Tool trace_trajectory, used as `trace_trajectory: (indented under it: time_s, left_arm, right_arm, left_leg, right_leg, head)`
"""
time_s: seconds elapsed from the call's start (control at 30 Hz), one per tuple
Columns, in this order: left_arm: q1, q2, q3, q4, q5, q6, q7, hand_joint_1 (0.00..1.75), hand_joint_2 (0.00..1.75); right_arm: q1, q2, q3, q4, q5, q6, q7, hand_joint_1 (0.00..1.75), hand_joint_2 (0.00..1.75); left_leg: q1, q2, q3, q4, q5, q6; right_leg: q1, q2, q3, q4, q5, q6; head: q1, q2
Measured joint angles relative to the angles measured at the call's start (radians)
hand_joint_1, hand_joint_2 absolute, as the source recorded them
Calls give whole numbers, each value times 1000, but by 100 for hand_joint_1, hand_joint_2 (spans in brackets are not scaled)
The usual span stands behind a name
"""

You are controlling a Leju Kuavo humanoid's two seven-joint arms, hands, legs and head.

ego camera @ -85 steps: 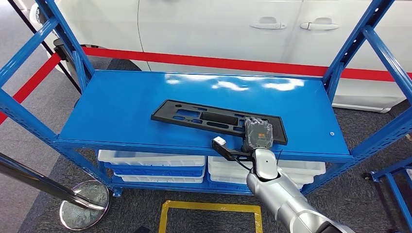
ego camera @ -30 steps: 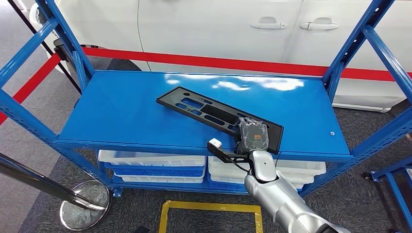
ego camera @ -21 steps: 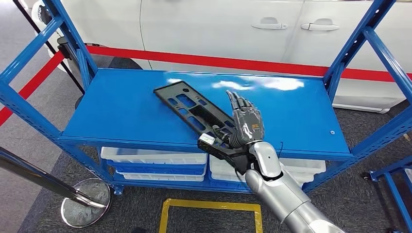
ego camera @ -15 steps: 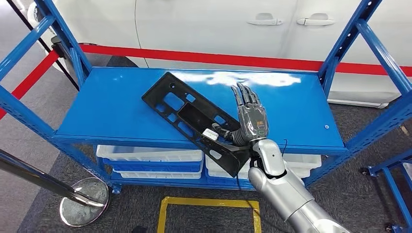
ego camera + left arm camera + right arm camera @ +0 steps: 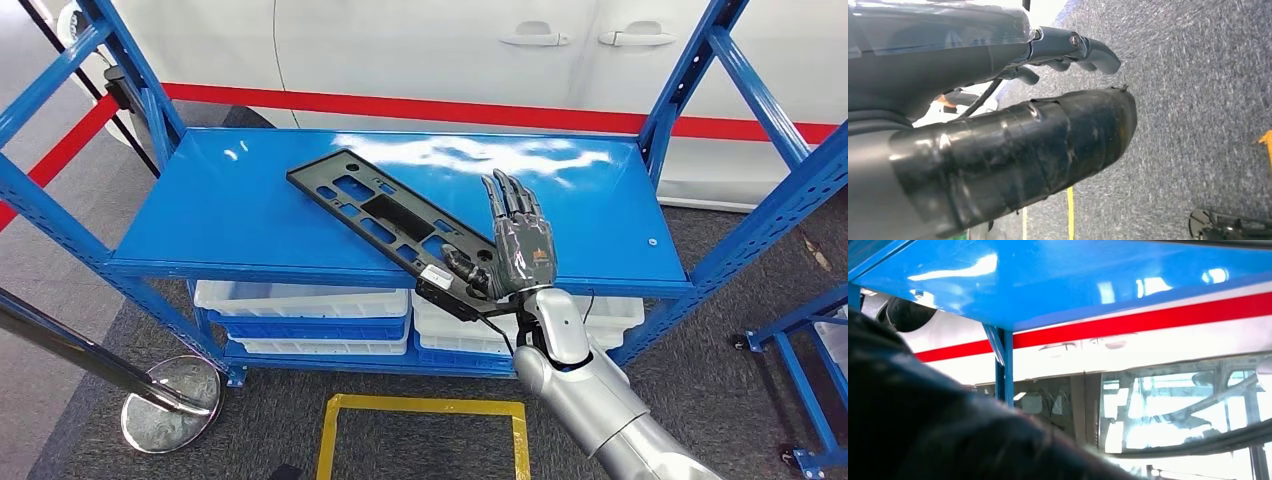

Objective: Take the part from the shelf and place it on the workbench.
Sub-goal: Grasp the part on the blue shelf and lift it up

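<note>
The black part (image 5: 370,210), a long flat panel with several cut-outs, lies slantwise on the blue shelf (image 5: 220,220). Its far end rests on the shelf top, and its near end juts out over the front edge. My right hand (image 5: 515,245) touches that near end, thumb (image 5: 462,266) pressed on the panel's upper face and fingers (image 5: 512,200) stretched straight up behind it. In the right wrist view the shelf's blue surface (image 5: 1048,285) lies past a dark blurred shape. My left hand (image 5: 1048,125) hangs over grey carpet, holding nothing.
White bins (image 5: 300,300) fill the lower shelf level. Blue uprights (image 5: 690,80) frame both shelf ends. A white car (image 5: 400,40) stands behind a red barrier belt. A chrome stanchion base (image 5: 170,400) and yellow floor marking (image 5: 420,405) lie in front.
My right hand turned from palm-down on the part to fingers-up and pulled its near end over the front edge. The part swung to a steeper slant. The camera shifted slightly.
</note>
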Motion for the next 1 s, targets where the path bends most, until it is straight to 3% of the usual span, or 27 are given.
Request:
trace_trajectory:
  time_s: [0.1, 0.13, 0.2, 0.27, 0.3, 0.33, 0.37, 0.43, 0.5, 1.0]
  left_arm:
    - [0, -2, 6, 0, 7, 5, -14, 0, 0]
    - [0, -2, 9, 0, 11, 6, -17, 0, 0]
    - [0, -4, 14, 0, 16, 8, -19, 0, 0]
    - [1, -5, 19, 0, 20, 8, -19, 0, 0]
    - [1, -5, 22, 0, 21, 8, -19, 0, 0]
    - [1, -6, 25, 0, 22, 8, -20, 0, 0]
    - [1, -6, 27, 0, 22, 8, -21, 0, 0]
    - [1, -8, 31, 0, 23, 7, -24, 0, 0]
    - [0, -10, 32, 1, 23, 5, -27, 0, 0]
    - [-1, -13, 39, 2, 18, 0, -27, 0, 0]
  right_arm:
    - [24, -10, 0, -25, 0, -2, 0, 0, 0]
    - [30, -14, 0, -35, 1, -1, 0, 0, 0]
    - [35, -22, 0, -50, 1, 9, 0, 0, 0]
    - [39, -24, 0, -60, 2, 20, 0, 0, 0]
    - [42, -25, 0, -63, 2, 25, 1, 0, 0]
    - [44, -25, 0, -65, 2, 29, 1, 0, 0]
    - [44, -25, 0, -69, 2, 32, 3, 0, 0]
    - [42, -26, 0, -76, 1, 34, 6, 0, 0]
    - [41, -28, 0, -82, -4, 35, 8, 0, 0]
    - [61, -57, 0, -89, -24, 32, 2, 0, 0]
  left_leg:
    - [-2, 0, -3, -23, 14, 10]
    - [1, 1, -5, -28, 24, 16]
    - [3, 3, -13, -35, 41, 25]
    - [3, 4, -26, -33, 50, 29]
    - [2, 5, -30, -31, 52, 29]
    - [2, 4, -34, -29, 52, 29]
    - [2, 3, -36, -25, 52, 28]
    - [2, 2, -37, -19, 48, 22]
    - [0, 1, -42, -12, 45, 13]
    - [0, 2, -47, -16, 49, -4]
  right_leg:
    - [-3, -2, -1, -7, 14, 21]
    - [-4, -2, -7, 2, 3, 27]
    - [-6, -1, -44, 88, -60, 36]
    - [-8, -1, -94, 222, -129, 43]
    - [-9, -1, -105, 261, -141, 45]
    - [-11, -2, -96, 261, -133, 46]
    - [-12, -2, -67, 220, -109, 45]
    - [-11, -1, 15, 86, -60, 36]
    - [-6, -1, 57, 2, -46, 24]
    - [-2, 1, 57, -11, -45, 14]
  head:
    - [-2, 0]
    - [-1, 0]
    - [2, 0]
    - [3, 0]
    - [3, 0]
    - [3, 0]
    - [3, 0]
    - [3, 0]
    - [2, 0]
    - [1, 0]
